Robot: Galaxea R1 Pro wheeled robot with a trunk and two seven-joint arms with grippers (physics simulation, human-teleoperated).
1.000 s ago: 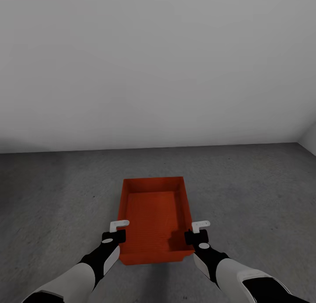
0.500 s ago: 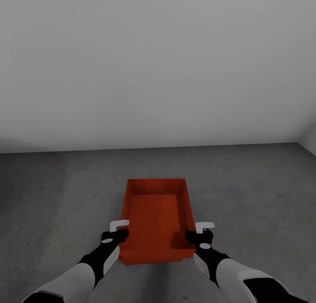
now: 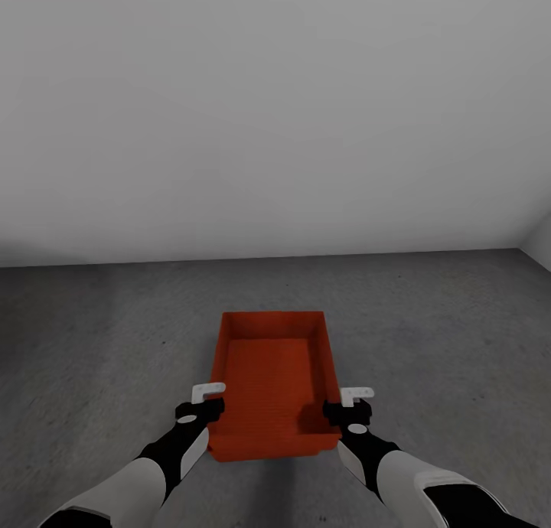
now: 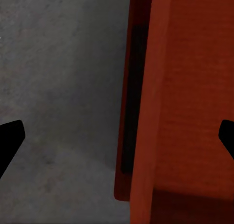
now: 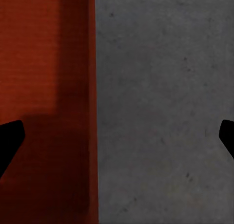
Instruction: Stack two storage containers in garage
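One orange-red storage container rests on the grey concrete floor, long side pointing away from me. My left gripper hangs over its left wall near the front corner, and my right gripper hangs over its right wall. In the left wrist view the black fingertips stand far apart, with the container wall between them. The right wrist view shows the same: wide-apart fingertips straddling the container's edge, floor beside it. Both grippers are open. I cannot tell whether a second container lies nested under this one.
A plain white wall rises behind the container. At the far right another wall meets it in a corner. Bare concrete spreads to the left and right of the container.
The container has shifted slightly to the right and looks a little lower and smaller than a second ago. My right gripper edged right with it. Nothing has moved in the last half second.
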